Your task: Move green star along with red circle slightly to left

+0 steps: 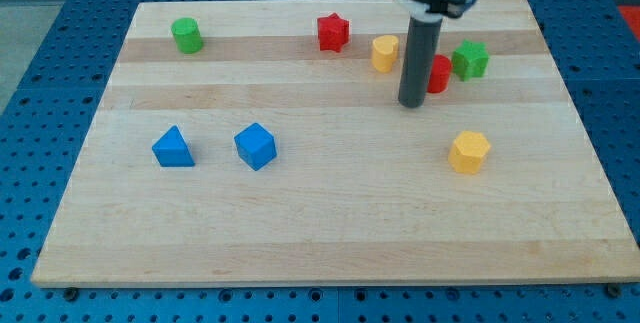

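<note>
- My tip point(412, 104) stands just left of the red circle point(439, 74), with the green star point(470, 59) behind it.
- The yellow heart point(385, 53) and red star point(333, 32) block the leftward lane.
- The board's centre point(340, 153) lies open.

Your tip point(412, 104) sits just left of the red circle point(439, 73), which touches the green star point(470, 59) on its right. The yellow heart point(385, 53) lies just left of the rod.
</note>
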Controlling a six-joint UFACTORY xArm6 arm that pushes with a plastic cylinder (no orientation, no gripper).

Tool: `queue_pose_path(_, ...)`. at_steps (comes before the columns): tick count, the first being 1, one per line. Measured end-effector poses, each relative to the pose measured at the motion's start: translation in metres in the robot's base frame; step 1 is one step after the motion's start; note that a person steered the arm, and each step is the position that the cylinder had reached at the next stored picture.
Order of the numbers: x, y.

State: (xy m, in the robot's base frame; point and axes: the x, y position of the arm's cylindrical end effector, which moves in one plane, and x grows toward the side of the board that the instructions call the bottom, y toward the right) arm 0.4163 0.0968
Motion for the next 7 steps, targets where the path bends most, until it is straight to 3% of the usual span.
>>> queue_pose_path(2, 0.028, 0.026)
queue_pose_path(3, 0.021, 0.03)
queue_pose_path(4, -0.029, 0.034)
queue_pose_path(7, -0.039, 0.035)
